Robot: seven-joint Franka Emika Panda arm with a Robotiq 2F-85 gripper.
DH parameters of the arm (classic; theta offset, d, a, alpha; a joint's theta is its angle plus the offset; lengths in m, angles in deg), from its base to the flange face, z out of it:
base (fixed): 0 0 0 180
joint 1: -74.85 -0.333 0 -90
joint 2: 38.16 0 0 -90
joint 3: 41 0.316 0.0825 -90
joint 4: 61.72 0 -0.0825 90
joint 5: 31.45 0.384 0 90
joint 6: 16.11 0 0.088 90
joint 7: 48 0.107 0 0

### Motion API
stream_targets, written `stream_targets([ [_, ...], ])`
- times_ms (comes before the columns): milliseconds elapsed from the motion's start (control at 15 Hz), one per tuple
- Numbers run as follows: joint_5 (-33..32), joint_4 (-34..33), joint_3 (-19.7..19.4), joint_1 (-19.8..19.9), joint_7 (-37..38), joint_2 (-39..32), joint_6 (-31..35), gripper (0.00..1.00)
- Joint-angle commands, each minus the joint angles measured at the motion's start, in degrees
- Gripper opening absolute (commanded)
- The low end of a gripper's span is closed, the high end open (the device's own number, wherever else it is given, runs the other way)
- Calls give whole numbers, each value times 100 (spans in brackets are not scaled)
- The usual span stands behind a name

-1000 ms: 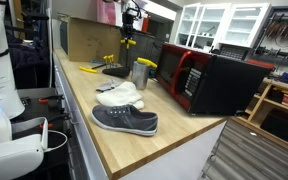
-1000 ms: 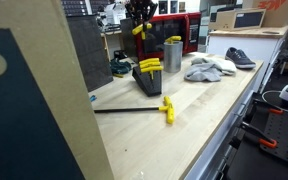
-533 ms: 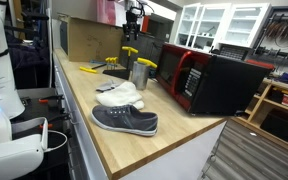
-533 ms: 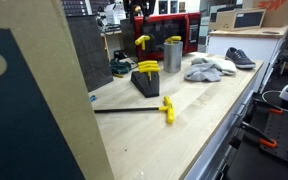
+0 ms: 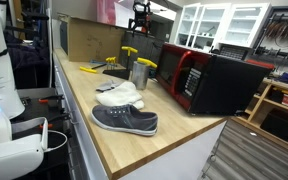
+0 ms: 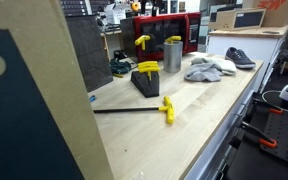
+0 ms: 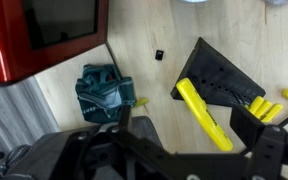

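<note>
My gripper (image 5: pixel 139 12) (image 6: pixel 136 8) hangs high above the back of the wooden counter, open and holding nothing. In the wrist view its fingers (image 7: pixel 125 118) frame a yellow-handled tool (image 7: pixel 204 115) standing at the edge of a black holder block (image 7: pixel 219 78). Both exterior views show that yellow handle (image 5: pixel 130 50) (image 6: pixel 141 41) upright well below the gripper. The block (image 6: pixel 146 82) carries more yellow handles (image 6: pixel 149 67). A teal cloth (image 7: pixel 104 90) (image 6: pixel 121 65) lies beside the block.
A red and black microwave (image 5: pixel 199 75) (image 7: pixel 44 35) stands near the block, with a metal cup (image 5: pixel 139 73) (image 6: pixel 172 53) beside it. A white cloth (image 5: pixel 119 95) and a grey shoe (image 5: pixel 124 121) lie nearer the counter's end. A yellow-handled rod (image 6: pixel 167 108) lies on the counter.
The gripper opened and let go of the yellow-handled tool, which now stands at the block. The gripper has lifted away above it.
</note>
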Motion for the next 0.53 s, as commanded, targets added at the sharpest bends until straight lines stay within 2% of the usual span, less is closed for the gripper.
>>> stream_targets([
  [0,143,-70,-60,-35,1027,-86,-298,100],
  [267,161,-271,-2,-164,2429,-303,-680,100],
  [467,198,-430,82,-227,3005,-519,-768,100],
])
